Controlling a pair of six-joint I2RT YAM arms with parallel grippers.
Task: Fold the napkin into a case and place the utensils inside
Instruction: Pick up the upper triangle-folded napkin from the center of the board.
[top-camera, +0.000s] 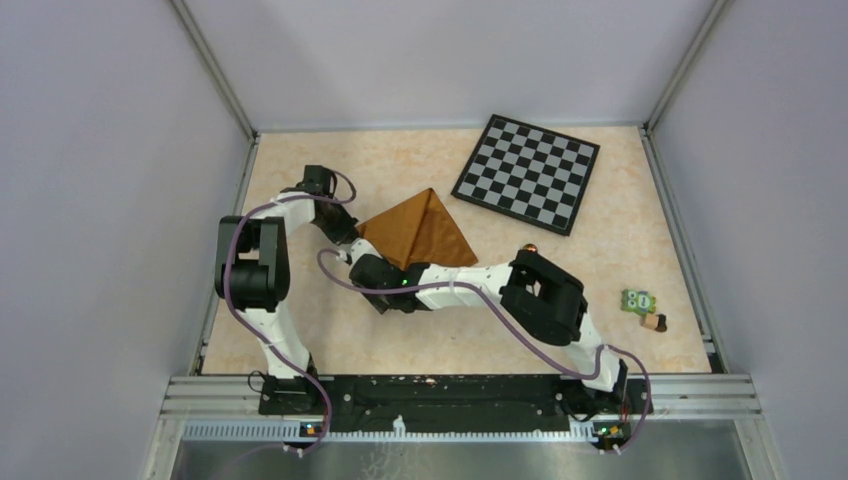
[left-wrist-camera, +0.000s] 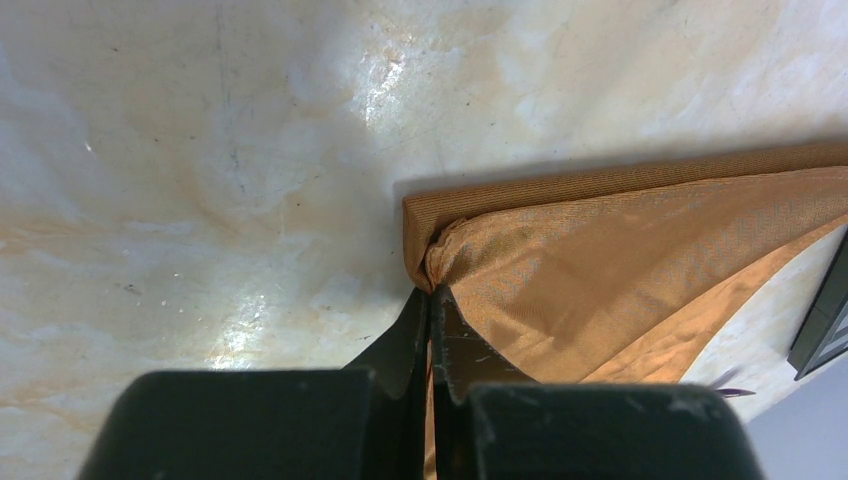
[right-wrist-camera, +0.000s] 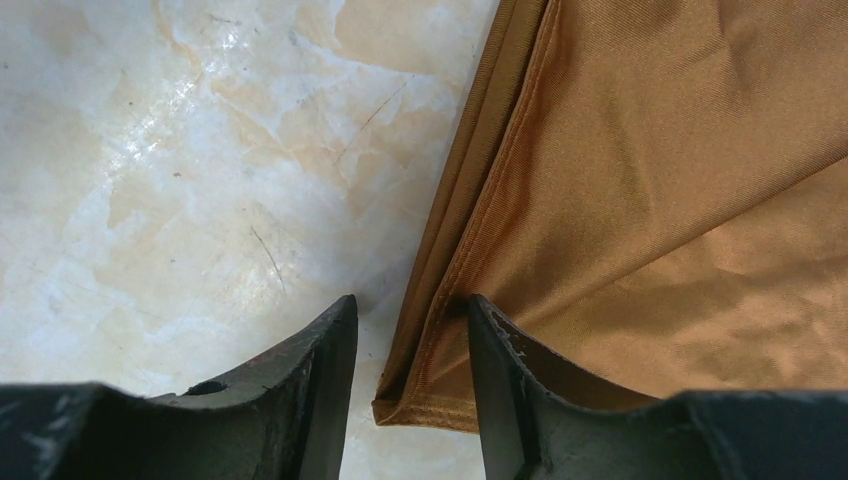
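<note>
While the folding is only part done, the top view shows the rust-brown cloth napkin (top-camera: 420, 232) lying as a flat four-sided shape in the middle of the pale marbled table (top-camera: 620, 230), just beside but apart from the black-and-grey checkered board (top-camera: 527, 172). The left hand (top-camera: 350, 238) sits at the napkin's left corner, and the right hand (top-camera: 372, 266) reaches across to the near-left edge just beside it. No narrow case is formed yet, and the utensils cannot be picked out with any certainty.

In the left wrist view, the fingers (left-wrist-camera: 415, 340) are pressed together with the glossy upper layer of cloth gathered and pinched between them, right at the doubled corner.

In the right wrist view, the fingers (right-wrist-camera: 325, 350) stand partly apart and straddle the folded hem. One is over bare table and the other over the cloth, with nothing gripped.

The step in hand looks like taking hold of this side for the next fold. The right hand probably needs to close on the hem. Both hands would then carry that edge over together, keeping the layers aligned so the fold comes out straight.
</note>
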